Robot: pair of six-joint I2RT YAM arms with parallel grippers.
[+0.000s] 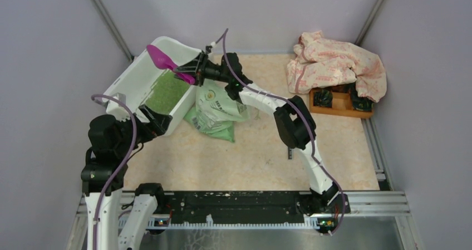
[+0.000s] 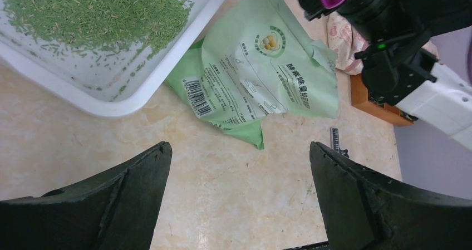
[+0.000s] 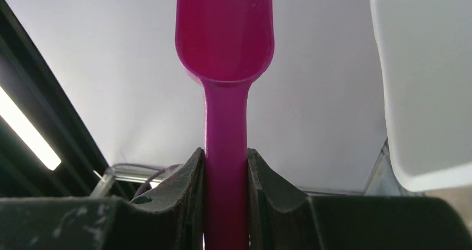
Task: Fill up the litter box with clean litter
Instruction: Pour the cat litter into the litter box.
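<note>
At the worktop's [image 1: 250,155] far left, the litter box [image 1: 132,78] holds a patch of clean litter [image 1: 167,91]; by its rim the right end effector [image 3: 225,166] pinches a magenta scoop [image 1: 161,56], the left end effector [image 2: 239,155] gapes wide nearby.

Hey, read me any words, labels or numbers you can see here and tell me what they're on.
Bag: a headline of Chinese characters below a round logo, too blurred to quote.
Bag: barcode with digits beneath, too small to read.
Bag: blocks of fine print, unreadable.
Scoop: no text.
</note>
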